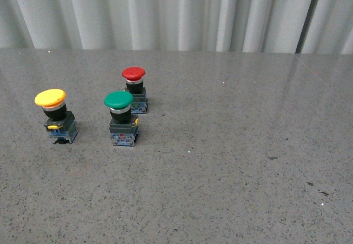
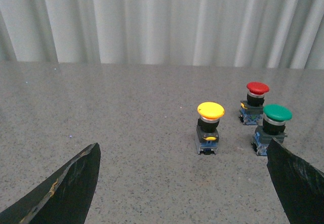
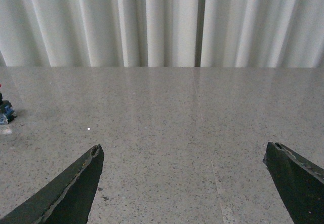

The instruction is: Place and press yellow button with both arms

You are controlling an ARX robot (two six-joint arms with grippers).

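1. A grey speckled table fills the front view from the near edge to the back. Neither arm shows in that view.
2. A white pleated curtain hangs behind the table's far edge and closes off the background in all three views.
3. The left gripper is spread wide, seen from its own wrist camera. Its two black fingers sit at opposite lower corners of the picture, above the tabletop, with nothing between them.
4. The right gripper is likewise spread wide and holds nothing. It faces bare tabletop, with only a sliver of a push-button's bluish base at the picture's edge; which button it is cannot be told.
5. The green-capped push-button stands upright left of the table's middle.
6. The yellow button stands upright on the table's left side. It is left of the green one and clearly apart from it, with its yellow tab showing on the dark body. In the left wrist view it lies ahead of the open fingers, untouched.
7. The red-capped push-button stands upright just behind the green one, farther from the robot.
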